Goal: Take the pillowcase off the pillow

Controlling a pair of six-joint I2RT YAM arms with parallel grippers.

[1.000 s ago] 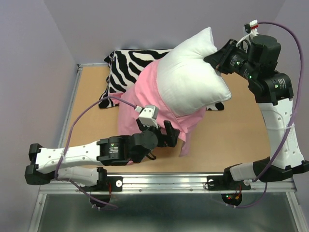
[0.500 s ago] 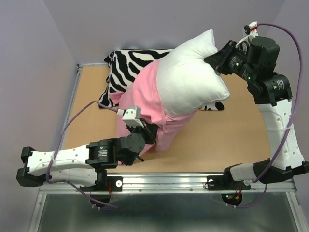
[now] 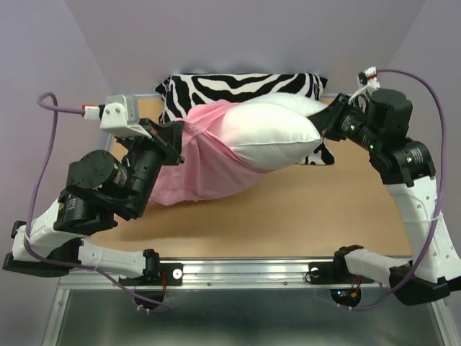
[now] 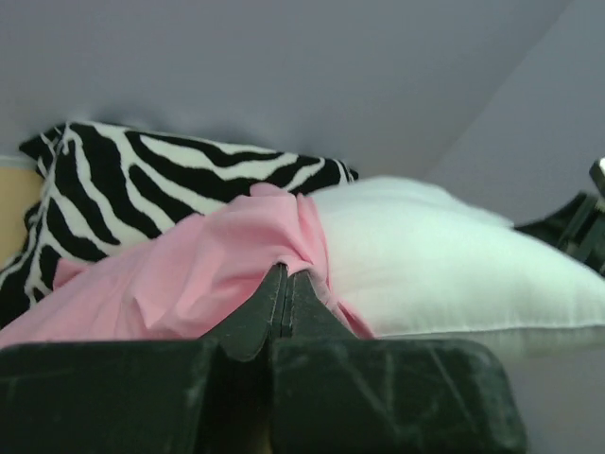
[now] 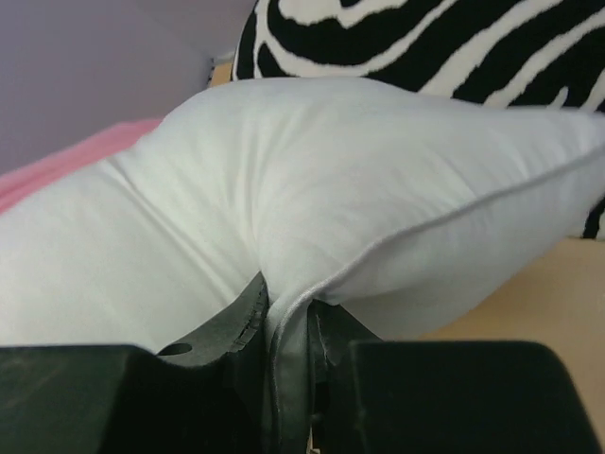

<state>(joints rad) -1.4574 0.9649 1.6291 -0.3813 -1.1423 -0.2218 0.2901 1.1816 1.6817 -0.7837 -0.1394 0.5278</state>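
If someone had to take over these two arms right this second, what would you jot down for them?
Left pincer: shut on a fold of the pillowcase.
Right pincer: shut on the pillow, at its seamed edge.
Both are stretched between the arms over the table, in front of the zebra pillow.
Done: about half the pillow is out.
Left: pull the two apart until the rest slides free.

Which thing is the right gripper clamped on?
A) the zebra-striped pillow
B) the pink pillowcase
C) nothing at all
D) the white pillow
D: the right wrist view shows the right gripper pinching the seamed edge of the white pillow; the left gripper holds the pink pillowcase.
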